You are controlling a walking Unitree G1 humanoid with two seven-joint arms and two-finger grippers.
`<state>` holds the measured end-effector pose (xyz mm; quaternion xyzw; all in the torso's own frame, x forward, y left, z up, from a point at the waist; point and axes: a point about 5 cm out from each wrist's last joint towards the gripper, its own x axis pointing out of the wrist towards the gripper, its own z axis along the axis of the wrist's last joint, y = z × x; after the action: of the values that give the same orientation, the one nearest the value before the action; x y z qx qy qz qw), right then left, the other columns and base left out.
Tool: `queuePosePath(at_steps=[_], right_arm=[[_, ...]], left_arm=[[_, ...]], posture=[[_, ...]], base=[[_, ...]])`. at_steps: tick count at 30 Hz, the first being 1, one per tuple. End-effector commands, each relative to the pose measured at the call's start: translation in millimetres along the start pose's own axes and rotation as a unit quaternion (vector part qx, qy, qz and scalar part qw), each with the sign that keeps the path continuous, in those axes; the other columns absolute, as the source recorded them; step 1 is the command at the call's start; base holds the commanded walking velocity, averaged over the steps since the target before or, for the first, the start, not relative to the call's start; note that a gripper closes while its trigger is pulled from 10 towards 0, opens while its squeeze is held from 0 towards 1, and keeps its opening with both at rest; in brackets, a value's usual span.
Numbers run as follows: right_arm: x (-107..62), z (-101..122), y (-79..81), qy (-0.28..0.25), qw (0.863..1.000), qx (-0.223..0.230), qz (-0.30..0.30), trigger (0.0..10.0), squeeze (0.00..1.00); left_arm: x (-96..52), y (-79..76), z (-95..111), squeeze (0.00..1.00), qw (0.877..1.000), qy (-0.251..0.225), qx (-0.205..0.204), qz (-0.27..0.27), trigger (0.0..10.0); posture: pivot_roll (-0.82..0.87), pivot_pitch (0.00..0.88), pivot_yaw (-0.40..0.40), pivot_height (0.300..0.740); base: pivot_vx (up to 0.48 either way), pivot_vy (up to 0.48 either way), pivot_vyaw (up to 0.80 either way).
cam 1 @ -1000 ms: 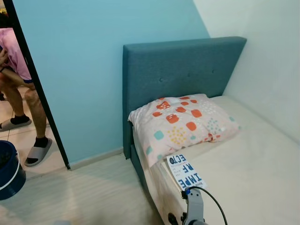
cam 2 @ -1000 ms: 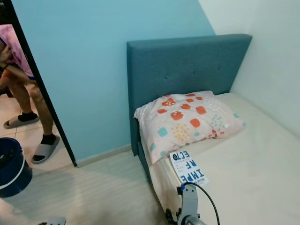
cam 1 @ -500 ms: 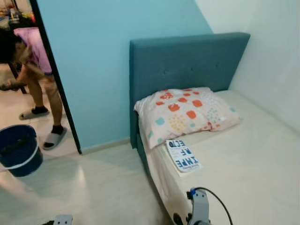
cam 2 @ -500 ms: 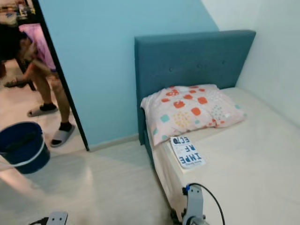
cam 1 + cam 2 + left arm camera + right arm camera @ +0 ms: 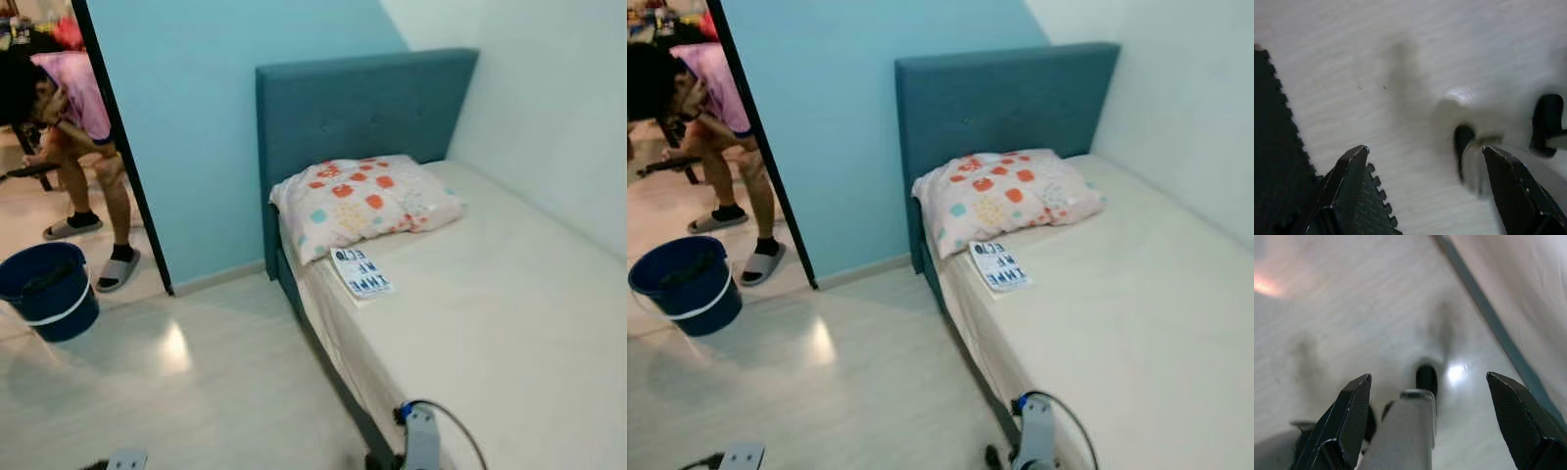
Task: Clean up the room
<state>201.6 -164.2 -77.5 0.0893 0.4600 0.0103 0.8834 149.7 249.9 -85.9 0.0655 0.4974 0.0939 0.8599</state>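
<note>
The small white booklet with blue block lettering (image 5: 361, 273) lies flat at the near edge of the cream mattress (image 5: 509, 323), touching the front of the patterned pillow (image 5: 361, 201), its long axis running along the bed. We judge it well ahead of and above our right gripper (image 5: 1427, 426), which hangs low with fingers spread and empty. Our left gripper (image 5: 1425, 188), likewise spread over the pale floor (image 5: 196, 392), is farther off.

Teal headboard (image 5: 362, 108) against blue wall (image 5: 186, 117), pale floor (image 5: 196, 382).

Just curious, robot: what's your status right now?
Both pincers open, empty, hanging over floor. Booklet on bed by pillow. Bucket, person at doorway.
</note>
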Motion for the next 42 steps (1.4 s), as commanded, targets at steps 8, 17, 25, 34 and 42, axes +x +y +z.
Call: queuePosePath(at_steps=[8, 17, 25, 34, 42], right_arm=[[-0.2, -10.1, 6.1, 0.009, 1.000, 0.011, 0.005, 10.0, 0.00], [-0.2, -9.0, 5.1, 0.007, 1.000, 0.010, 0.005, 10.0, 0.00], [-0.6, -10.7, 4.2, 0.006, 1.000, 0.020, 0.004, 10.0, 0.00], [-1.0, -11.2, 2.5, 0.008, 1.000, 0.017, 0.003, 10.0, 0.00], [-1.2, -10.8, 1.0, 0.008, 1.000, 0.018, 0.002, 10.0, 0.00]], left_arm=[[-1.4, 6.1, -8.5, 0.00, 1.000, 0.017, 0.010, 0.001, 10.0], [-1.4, 5.9, -8.0, 0.00, 1.000, 0.015, 0.012, -0.003, 10.0], [-1.8, 5.5, -10.8, 0.00, 1.000, 0.020, 0.013, -0.008, 10.0], [-0.2, -1.5, -1.6, 0.00, 0.999, 0.010, 0.007, -0.040, 10.0], [1.1, -6.2, 4.7, 0.00, 0.999, 0.009, -0.002, -0.050, 10.0]], posture=[[0.02, 0.009, -0.043, 0.740], [0.00, 0.018, -0.038, 0.740], [0.00, 0.025, -0.036, 0.740], [-0.01, 0.026, -0.036, 0.740], [-0.02, 0.024, -0.040, 0.740]], base=[[-0.480, 0.000, 0.00], [-0.480, 0.000, 0.00], [-0.350, 0.000, 0.00], [0.000, 0.000, 0.00], [0.000, -0.120, 0.00]])
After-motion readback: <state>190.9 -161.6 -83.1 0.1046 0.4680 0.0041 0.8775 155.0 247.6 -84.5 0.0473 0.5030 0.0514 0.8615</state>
